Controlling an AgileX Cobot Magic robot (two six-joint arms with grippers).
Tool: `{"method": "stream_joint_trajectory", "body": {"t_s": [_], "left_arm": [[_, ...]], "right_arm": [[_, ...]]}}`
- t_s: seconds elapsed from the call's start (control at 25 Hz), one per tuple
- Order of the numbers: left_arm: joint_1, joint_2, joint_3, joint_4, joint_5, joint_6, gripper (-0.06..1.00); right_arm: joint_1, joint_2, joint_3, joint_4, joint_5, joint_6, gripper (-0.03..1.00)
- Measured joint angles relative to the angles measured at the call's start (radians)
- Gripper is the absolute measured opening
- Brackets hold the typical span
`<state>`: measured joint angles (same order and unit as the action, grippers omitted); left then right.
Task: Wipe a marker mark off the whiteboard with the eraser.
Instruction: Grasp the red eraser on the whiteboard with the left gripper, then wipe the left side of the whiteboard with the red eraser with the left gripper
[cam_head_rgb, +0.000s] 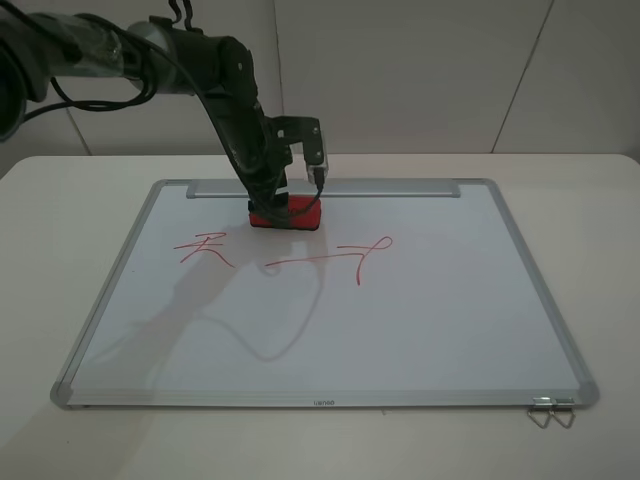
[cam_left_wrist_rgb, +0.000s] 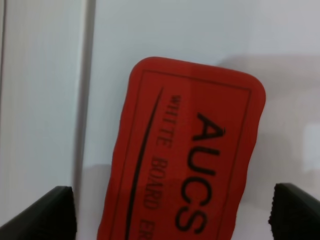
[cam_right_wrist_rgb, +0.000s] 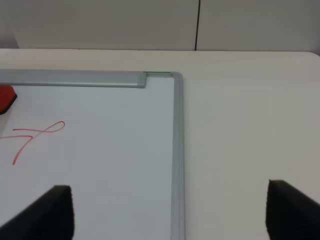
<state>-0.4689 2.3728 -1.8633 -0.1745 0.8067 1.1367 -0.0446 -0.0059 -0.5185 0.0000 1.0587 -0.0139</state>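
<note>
The red eraser (cam_head_rgb: 285, 214) lies flat on the whiteboard (cam_head_rgb: 400, 330) beside its far tray strip (cam_head_rgb: 400, 189). My left gripper (cam_head_rgb: 283, 200) hangs directly over it, open, with a finger on either side. In the left wrist view the eraser (cam_left_wrist_rgb: 185, 150) fills the middle, dark lettering up, between the spread black fingertips (cam_left_wrist_rgb: 50, 212). The marker mark (cam_head_rgb: 205, 248), a small red scribble, sits nearer the front and to the left of the eraser. My right gripper (cam_right_wrist_rgb: 170, 212) is open and empty out in front of the board, facing its right edge; it does not show in the exterior view.
A longer red line ending in a loop (cam_head_rgb: 340, 255) runs across the board's middle, right of the scribble. A metal binder clip (cam_head_rgb: 550, 412) lies off the board's front right corner. The board rests on a pale table (cam_head_rgb: 600, 250).
</note>
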Motion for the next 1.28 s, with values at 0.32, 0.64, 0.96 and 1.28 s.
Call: {"method": "stream_joint_trajectory", "body": {"t_s": [0.32,0.64,0.96,1.28], "left_arm": [[0.0,0.03,0.0,0.008,-0.017,0.0,0.77],[0.0,0.036,0.0,0.008,-0.018,0.0,0.73],[0.0,0.039,0.0,0.008,-0.021,0.0,0.59],[0.0,0.042,0.0,0.007,-0.021,0.0,0.59]], "right_arm": [[0.0,0.0,0.0,0.0,0.0,0.0,0.69],[0.0,0.0,0.0,0.0,0.0,0.0,0.69],[0.0,0.0,0.0,0.0,0.0,0.0,0.69],[0.0,0.0,0.0,0.0,0.0,0.0,0.69]]}}
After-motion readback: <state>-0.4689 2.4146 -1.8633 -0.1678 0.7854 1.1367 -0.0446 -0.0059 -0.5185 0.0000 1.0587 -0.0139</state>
